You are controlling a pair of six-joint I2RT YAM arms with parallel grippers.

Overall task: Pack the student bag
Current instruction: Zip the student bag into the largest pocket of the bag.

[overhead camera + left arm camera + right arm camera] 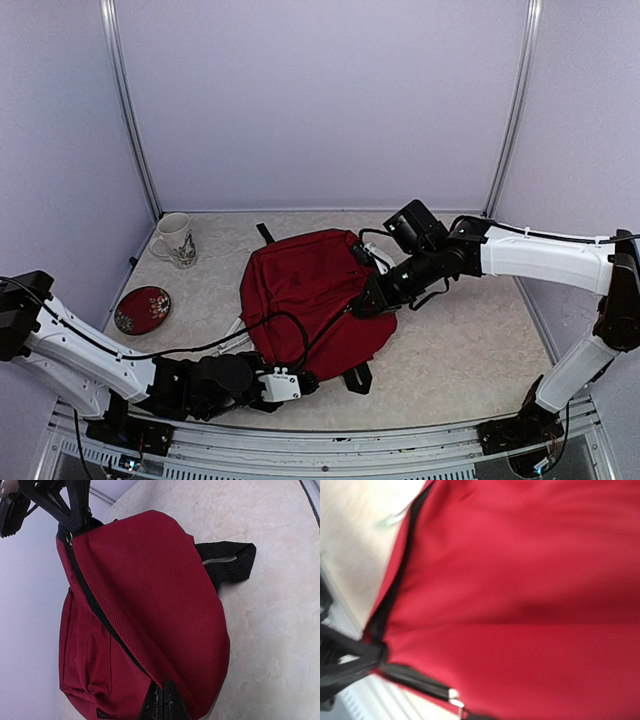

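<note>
The student bag (315, 295), dark red with black straps, lies in the middle of the table. It fills the left wrist view (150, 605), its black zipper (95, 605) closed along the part that shows. My left gripper (300, 382) is shut on the bag's near edge, its fingertips (162, 702) pinching the fabric at the zipper's end. My right gripper (365, 303) is at the bag's right side, shut on the zipper pull (69, 537). The right wrist view is blurred; it shows red fabric (520, 580) and the metal slider (452, 696), not its own fingers.
A white patterned mug (175, 240) stands at the back left. A small red plate (142, 308) lies left of the bag. A black strap loop (225, 560) sticks out of the bag. A black cable (290, 330) drapes over the bag's near part.
</note>
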